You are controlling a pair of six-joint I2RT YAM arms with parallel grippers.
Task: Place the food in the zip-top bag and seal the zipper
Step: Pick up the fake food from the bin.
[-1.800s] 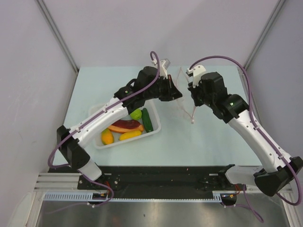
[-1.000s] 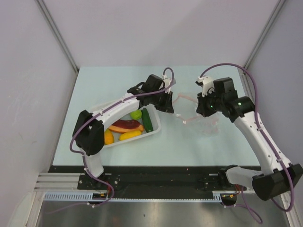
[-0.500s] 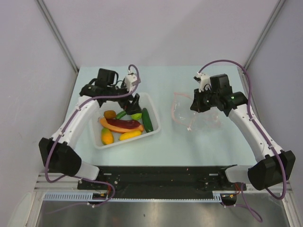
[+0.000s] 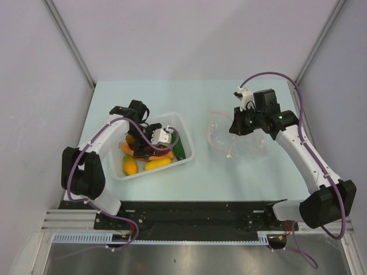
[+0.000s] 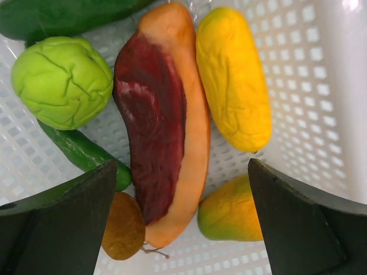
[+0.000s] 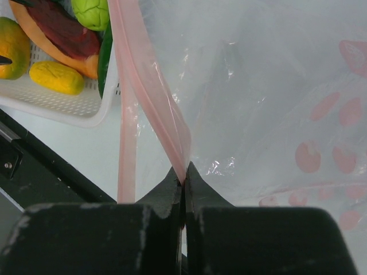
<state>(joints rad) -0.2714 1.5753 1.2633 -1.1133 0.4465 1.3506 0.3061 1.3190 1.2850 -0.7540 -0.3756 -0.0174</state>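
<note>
My left fingers (image 5: 63, 229) hang wide apart over the white basket (image 4: 187, 156) at the left of the desk (image 4: 114, 97). They straddle the reddish-brown piece (image 5: 152, 120), with the yellow fruit (image 5: 232, 86) on one side and the lime-green ball (image 5: 60, 80) on the other. All the food (image 4: 156, 164) I can see lies in that basket. None is in the zip-top bag (image 4: 246, 146), which sits slumped on the desk to the right. My right fingers (image 6: 103, 235) are pinched tight on the bag's pink zipper (image 6: 152, 97), holding one lip of the mouth. The pieces are packed close, so I judge that a wide grasp could catch two at once or nudge the basket. My greater worry is the bag. A single pinch on thin, crinkly film may let the mouth sag shut, or let the strip slip free, just as a piece arrives, dropping it on the desk.
</note>
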